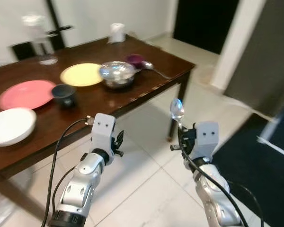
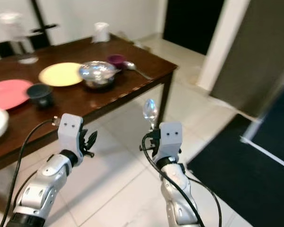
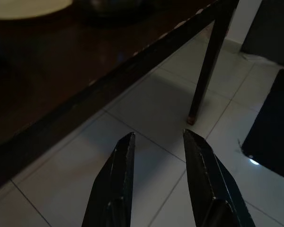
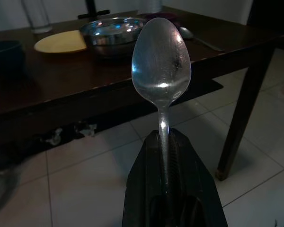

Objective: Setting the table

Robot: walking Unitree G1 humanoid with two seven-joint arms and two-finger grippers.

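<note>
Spoon (image 4: 161, 66), a metal one, is standing upright at the centre of the right wrist view, its handle clamped between the closed fingers of the right pincer (image 4: 164, 142) and its bowl rising above them. In the left eye view it is showing just right of centre, over pale floor tiles (image 1: 146, 184) and off the near corner of the dark wooden table (image 1: 109, 101). The left pincer (image 3: 156, 142) is hanging lower centre in its wrist view, fingers narrowly parted and holding nothing, pointing at the tiles beside a table leg (image 3: 206, 71).

Across the upper left of the left eye view the table is carrying a white bowl (image 1: 10, 125), a pink plate (image 1: 26, 93), a small dark cup (image 1: 64, 94), a yellow plate (image 1: 82, 74), a steel bowl (image 1: 117, 73), a purple bowl (image 1: 134, 60) and a second spoon (image 1: 154, 69) lying toward the far right edge. A clear bottle (image 1: 42, 45) and a white paper roll are standing farther back. A dark rug (image 1: 260, 175) is covering the floor at lower right.
</note>
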